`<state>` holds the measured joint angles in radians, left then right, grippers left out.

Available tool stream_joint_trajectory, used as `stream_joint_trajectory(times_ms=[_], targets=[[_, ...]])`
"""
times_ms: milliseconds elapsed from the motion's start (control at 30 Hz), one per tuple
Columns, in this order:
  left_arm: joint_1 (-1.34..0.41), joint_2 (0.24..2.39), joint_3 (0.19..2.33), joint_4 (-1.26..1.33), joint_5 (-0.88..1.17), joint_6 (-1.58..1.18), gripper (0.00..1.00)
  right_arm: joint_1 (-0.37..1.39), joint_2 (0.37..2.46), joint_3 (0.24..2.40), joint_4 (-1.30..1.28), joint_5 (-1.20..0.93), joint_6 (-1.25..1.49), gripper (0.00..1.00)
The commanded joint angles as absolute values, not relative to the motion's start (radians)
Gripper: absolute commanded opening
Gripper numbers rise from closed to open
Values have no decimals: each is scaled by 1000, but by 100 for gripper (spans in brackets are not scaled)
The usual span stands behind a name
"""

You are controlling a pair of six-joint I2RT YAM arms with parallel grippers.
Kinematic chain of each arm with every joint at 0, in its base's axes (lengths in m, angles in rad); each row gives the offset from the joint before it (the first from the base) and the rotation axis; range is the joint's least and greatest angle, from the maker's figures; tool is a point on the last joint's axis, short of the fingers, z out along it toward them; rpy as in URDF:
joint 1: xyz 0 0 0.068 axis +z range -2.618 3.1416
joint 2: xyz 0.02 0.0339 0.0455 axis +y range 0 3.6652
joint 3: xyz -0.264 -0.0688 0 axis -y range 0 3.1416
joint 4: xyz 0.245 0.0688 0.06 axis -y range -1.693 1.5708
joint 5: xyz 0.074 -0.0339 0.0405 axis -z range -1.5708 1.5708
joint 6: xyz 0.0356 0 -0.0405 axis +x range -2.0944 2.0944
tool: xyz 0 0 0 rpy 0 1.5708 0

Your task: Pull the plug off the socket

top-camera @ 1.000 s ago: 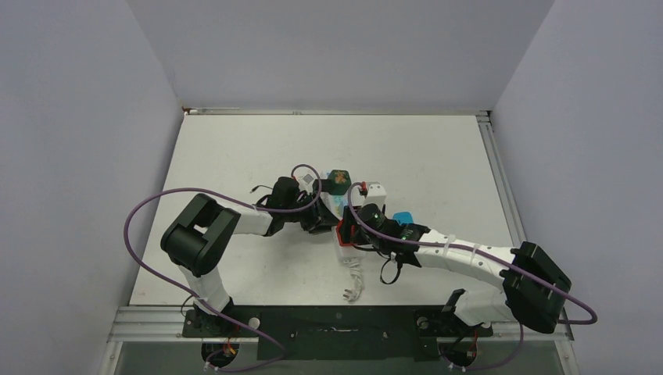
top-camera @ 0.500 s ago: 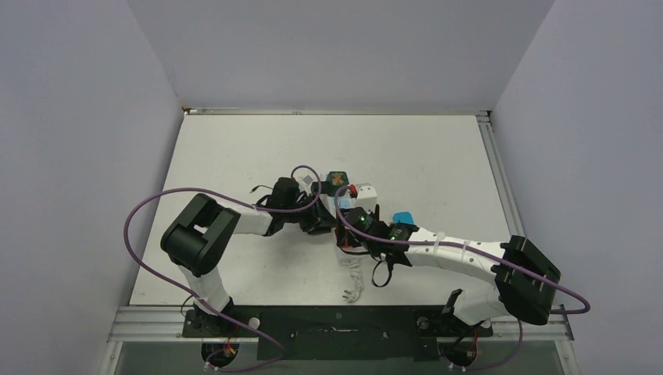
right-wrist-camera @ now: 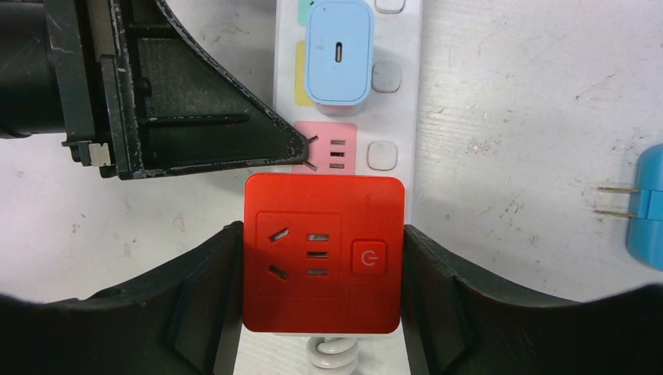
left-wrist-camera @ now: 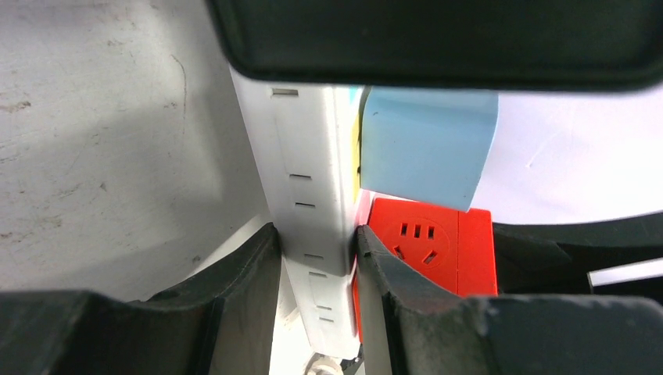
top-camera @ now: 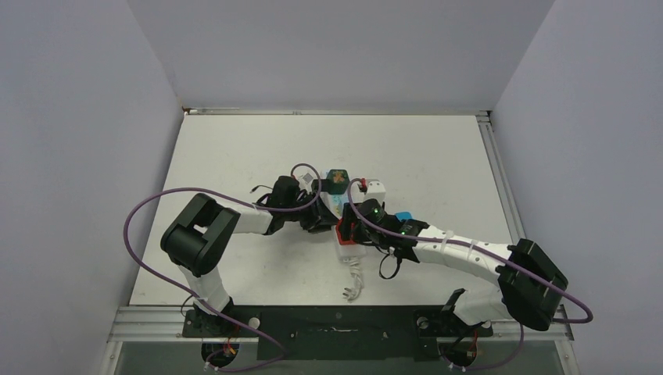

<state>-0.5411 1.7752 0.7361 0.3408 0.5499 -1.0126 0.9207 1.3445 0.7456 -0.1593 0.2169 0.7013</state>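
Observation:
The socket (top-camera: 376,188) is a long white strip lying at mid-table, with a coiled white cord (top-camera: 356,281) at its near end. A red cube plug (right-wrist-camera: 323,254) with a power button sits over the strip's cord end, against its face (left-wrist-camera: 426,246). My right gripper (right-wrist-camera: 322,242) is shut on the red plug (top-camera: 345,233), one finger on each side. My left gripper (left-wrist-camera: 317,242) is shut on the socket's body (left-wrist-camera: 313,172), clamping it across its thickness just beside the red plug. A pale blue charger (right-wrist-camera: 338,51) is plugged in further along.
A loose blue plug (top-camera: 403,217) lies on the table right of the strip, its prongs showing (right-wrist-camera: 647,219). A dark green plug (top-camera: 338,178) sits at the strip's far end. The left finger (right-wrist-camera: 195,109) crosses beside the pink outlet (right-wrist-camera: 336,148).
My right wrist swung a little left with the red plug and came back; the strip's far end shifted slightly with it. Both grips look the same.

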Motion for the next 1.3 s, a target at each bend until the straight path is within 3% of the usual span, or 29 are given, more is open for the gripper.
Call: stream_joint_trajectory(times_ms=[0, 400, 867, 1267], targets=[[-545, 1770, 760, 324, 536, -966, 0, 845, 1270, 695, 23, 104, 730, 5], [-544, 1772, 764, 320, 533, -964, 0, 882, 1261, 708, -30, 200, 726, 5], [-545, 1773, 772, 294, 518, -947, 0, 1060, 1341, 845, -200, 515, 689, 5], [-545, 1781, 775, 282, 514, -942, 0, 1068, 1329, 844, -202, 524, 689, 5]])
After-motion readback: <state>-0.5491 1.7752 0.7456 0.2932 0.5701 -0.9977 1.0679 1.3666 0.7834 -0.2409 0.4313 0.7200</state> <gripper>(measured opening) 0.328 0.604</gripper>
